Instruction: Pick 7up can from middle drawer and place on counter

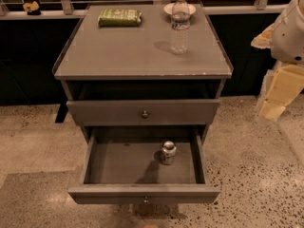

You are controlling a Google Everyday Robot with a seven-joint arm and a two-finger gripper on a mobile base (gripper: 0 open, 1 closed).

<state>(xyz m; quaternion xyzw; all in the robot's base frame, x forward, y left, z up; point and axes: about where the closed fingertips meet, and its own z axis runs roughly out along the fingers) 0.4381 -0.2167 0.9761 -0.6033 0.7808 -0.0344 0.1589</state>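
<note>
The 7up can [167,152] stands upright in the open middle drawer [142,193], right of centre on its bare grey floor. The can has a silver top and a dark body. The drawer is pulled far out, with a small knob on its front. The counter [133,46] is the cabinet's flat grey top above. My gripper [276,98] hangs at the right edge of the view beside the cabinet, higher than the counter, well right of and above the can. It touches nothing.
A clear water bottle [179,25] stands on the counter's right side, a white dish [167,8] behind it. A green packet [119,17] lies at the back left. A shut grey drawer front [109,113] sits above the open drawer. Speckled stone floor [247,165] surrounds the cabinet.
</note>
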